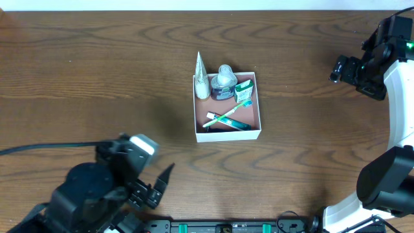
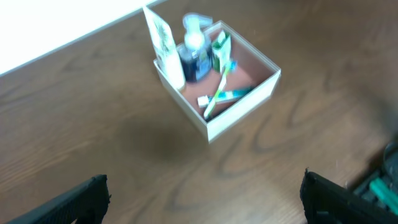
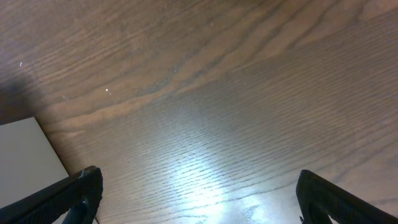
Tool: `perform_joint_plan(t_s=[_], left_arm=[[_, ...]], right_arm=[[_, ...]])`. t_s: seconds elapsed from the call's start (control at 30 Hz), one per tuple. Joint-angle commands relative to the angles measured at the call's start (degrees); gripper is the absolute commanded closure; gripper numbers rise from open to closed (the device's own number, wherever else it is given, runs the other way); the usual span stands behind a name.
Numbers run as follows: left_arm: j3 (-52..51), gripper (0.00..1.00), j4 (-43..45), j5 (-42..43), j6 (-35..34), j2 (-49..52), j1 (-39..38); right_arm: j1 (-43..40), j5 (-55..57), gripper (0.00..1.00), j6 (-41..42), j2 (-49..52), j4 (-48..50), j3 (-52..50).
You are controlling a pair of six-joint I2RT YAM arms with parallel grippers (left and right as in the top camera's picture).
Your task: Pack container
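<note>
The container (image 1: pixel 228 134), a shallow white box with a reddish-brown bottom, sits mid-table. It also shows in the left wrist view (image 2: pixel 239 114). Inside it stand a white tube (image 1: pixel 201 77), a blue pump bottle (image 1: pixel 224 83) and a small green box (image 1: pixel 244 89), with a toothbrush (image 1: pixel 228 116) and a toothpaste tube (image 1: pixel 228 123) lying flat. My left gripper (image 1: pixel 162 184) is open and empty near the front left edge, well away from the box. My right gripper (image 1: pixel 346 68) is open and empty at the far right, above bare wood.
The table is dark brown wood (image 1: pixel 97 71). A black cable (image 1: pixel 45 148) runs along the left. A white surface (image 3: pixel 28 158) shows at the left edge of the right wrist view. The right arm's white body (image 1: pixel 394 129) stands along the right edge.
</note>
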Motion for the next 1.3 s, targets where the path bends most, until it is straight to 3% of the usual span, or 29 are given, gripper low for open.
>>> perform_joint_plan(t_s=[0.0,0.3,0.53,0.7,1.27], left_arm=[[-3.9,0.02,3.7,-1.3,-1.3,-3.3,5.8],[-26.9,0.02,29.6,3.6,-1.4,-18.8,22.6],[-46.4,0.02,54.1,9.8,-1.4,-26.9,28.1],[-56.5,0.02,66.4,10.8,-2.0,-29.7,29.8],[-67.7,0.02,69.0,10.8,-2.8,-37.5,29.9]], right_arm=[[-0.3,0.2,0.01,0.2,-1.0,0.0,1.0],[-0.3,0.2,0.01,0.2,-0.9,0.0,1.0],[-0.3,0.2,0.01,0.2,-0.9,0.0,1.0],[-0.3,0.2,0.01,0.2,-0.9,0.0,1.0],[-0.3,0.2,0.01,0.2,-0.9,0.0,1.0]])
